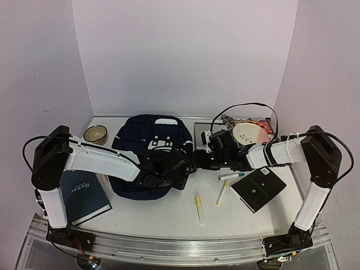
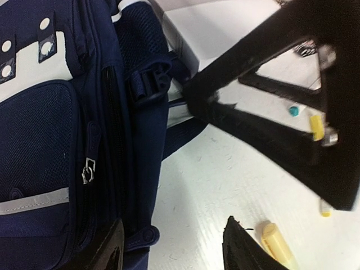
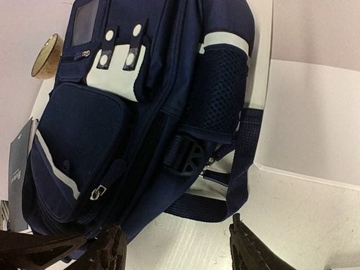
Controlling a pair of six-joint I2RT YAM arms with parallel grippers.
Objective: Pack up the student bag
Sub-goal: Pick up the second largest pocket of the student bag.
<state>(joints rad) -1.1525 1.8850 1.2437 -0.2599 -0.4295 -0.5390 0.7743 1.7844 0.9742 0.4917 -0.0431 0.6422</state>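
Nearest me, the aluminium rail (image 1: 180, 247) carries both arm bases at the edge of the white table (image 1: 169, 216). Just past it on the left lies a dark hardcover book (image 1: 84, 197). A yellow marker (image 1: 199, 207) lies on bare table near the middle. To its right are a second pale marker (image 1: 222, 193), a teal-capped pen (image 1: 230, 176) and a flat black square pad (image 1: 259, 189).

Both arms reach in toward the centre. My left gripper (image 2: 174, 247) has its fingers apart, with nothing between them but the bag's edge and table. The right gripper (image 3: 177, 247) is likewise spread and grips nothing.

The student bag (image 1: 149, 146) lies flat, front up, left of centre, its right side under my left wrist. Beside it sit a small tan bowl (image 1: 95, 133) on the left and, farther off, a white bowl (image 1: 250, 133) on the right. Plain lilac walls (image 1: 185, 56) close the table in on three sides.
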